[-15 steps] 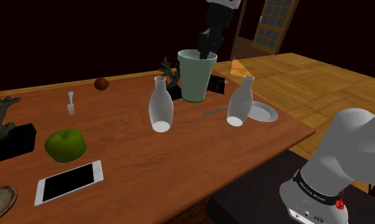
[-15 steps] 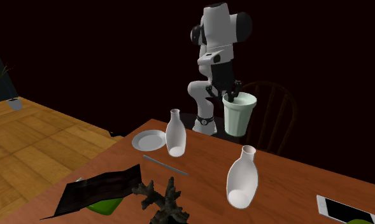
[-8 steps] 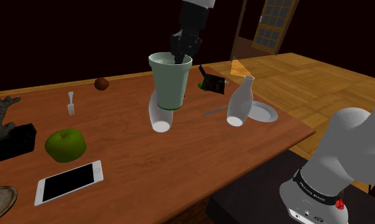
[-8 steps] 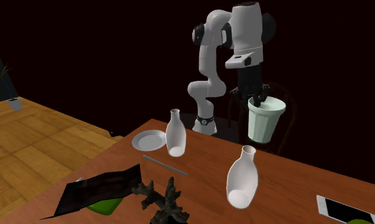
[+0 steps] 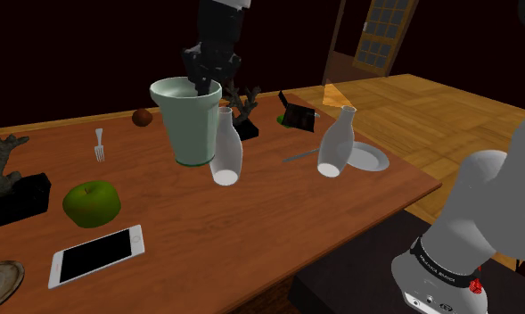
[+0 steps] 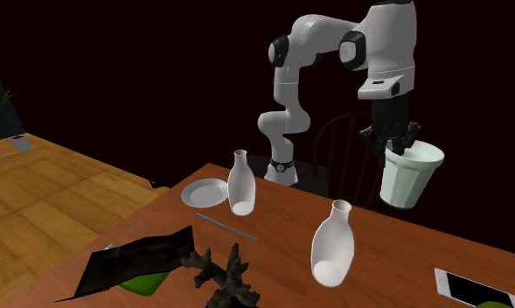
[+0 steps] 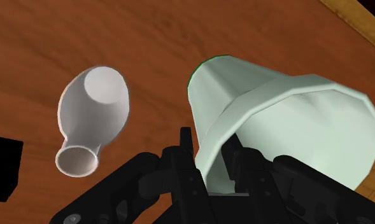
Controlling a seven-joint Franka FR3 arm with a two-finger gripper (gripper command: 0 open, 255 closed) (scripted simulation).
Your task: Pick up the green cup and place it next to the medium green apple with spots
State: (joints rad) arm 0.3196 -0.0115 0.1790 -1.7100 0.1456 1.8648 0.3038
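My gripper is shut on the rim of a pale green cup, holding it in the air above the table. In the second exterior view the cup hangs from the gripper at the right, slightly tilted. Through the wrist camera the cup sits clasped between the fingers, its wall pinched at the rim. The green apple lies on the table toward the shoulder view's left, well apart from the cup, next to a phone.
Two white vases stand mid-table, one just right of the cup in the shoulder view. A white plate, a fork, a brown round object, a dark branch-like ornament and black boxes also sit on the wooden table.
The arm has carried the cup steadily toward the shoulder view's left, from behind the vases to a spot left of the nearer vase, closer to the apple.
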